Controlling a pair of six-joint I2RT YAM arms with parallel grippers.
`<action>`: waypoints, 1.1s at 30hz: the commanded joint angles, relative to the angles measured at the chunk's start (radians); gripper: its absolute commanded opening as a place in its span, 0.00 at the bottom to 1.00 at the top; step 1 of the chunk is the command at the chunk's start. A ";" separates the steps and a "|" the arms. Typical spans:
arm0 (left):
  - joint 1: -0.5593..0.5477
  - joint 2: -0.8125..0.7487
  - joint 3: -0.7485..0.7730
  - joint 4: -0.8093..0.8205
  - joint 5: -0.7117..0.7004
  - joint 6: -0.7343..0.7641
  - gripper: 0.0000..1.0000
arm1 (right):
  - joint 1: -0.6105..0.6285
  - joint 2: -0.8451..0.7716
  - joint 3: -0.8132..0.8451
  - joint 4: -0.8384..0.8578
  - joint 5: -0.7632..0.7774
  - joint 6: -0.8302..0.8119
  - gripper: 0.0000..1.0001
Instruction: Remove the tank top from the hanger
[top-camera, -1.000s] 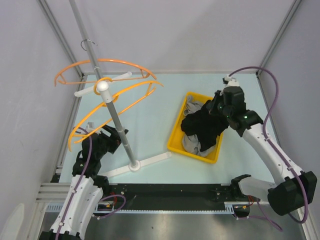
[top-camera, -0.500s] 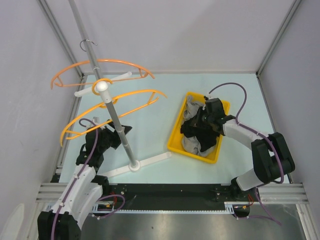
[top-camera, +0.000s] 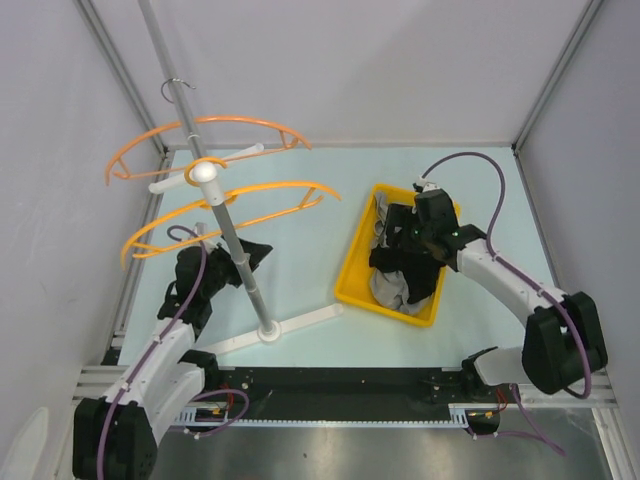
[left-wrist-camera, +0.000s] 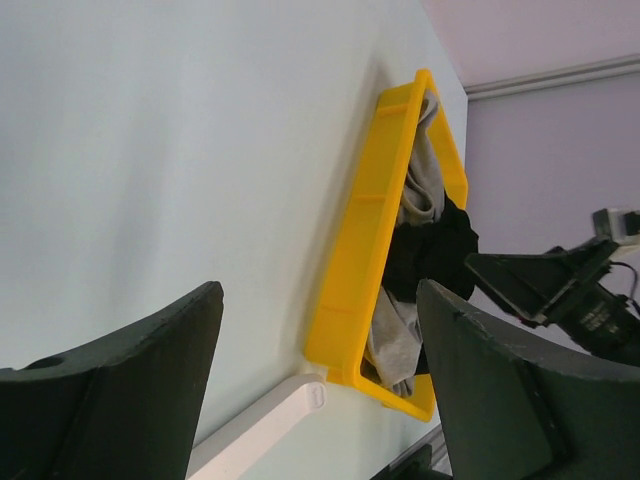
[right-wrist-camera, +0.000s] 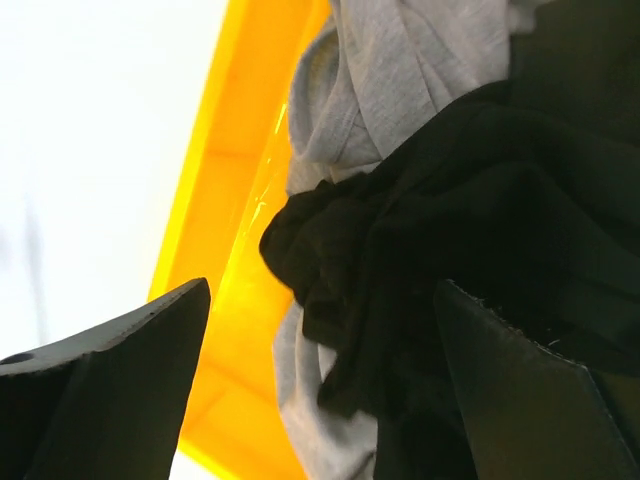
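Right hand (top-camera: 405, 238): hangs spread wide just above the black tank top (top-camera: 408, 262), grips nothing. Tank top: lies bunched in the yellow bin (top-camera: 349, 272), on and beside grey clothes (top-camera: 388, 290), well apart from the hangers. Left hand (top-camera: 254, 253): gapes equally wide, holds nothing, sits close beside the grey pole (top-camera: 236, 245) of the stand, low over the worktop (top-camera: 300, 240). Pole: carries two orange hangers (top-camera: 235, 121) near its top, stands on a white foot (top-camera: 300, 322) that lies flat on the worktop, left of the bin.
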 joint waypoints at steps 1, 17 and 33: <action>-0.017 0.041 0.056 0.089 0.045 0.067 0.83 | 0.013 -0.131 0.051 -0.129 0.099 -0.057 1.00; -0.074 -0.277 -0.252 0.233 0.258 -0.057 0.84 | 0.090 -0.520 -0.393 0.421 -0.363 0.308 1.00; -0.079 -0.879 -0.485 0.052 0.370 -0.197 0.87 | 0.205 -1.061 -0.743 0.231 0.049 0.453 1.00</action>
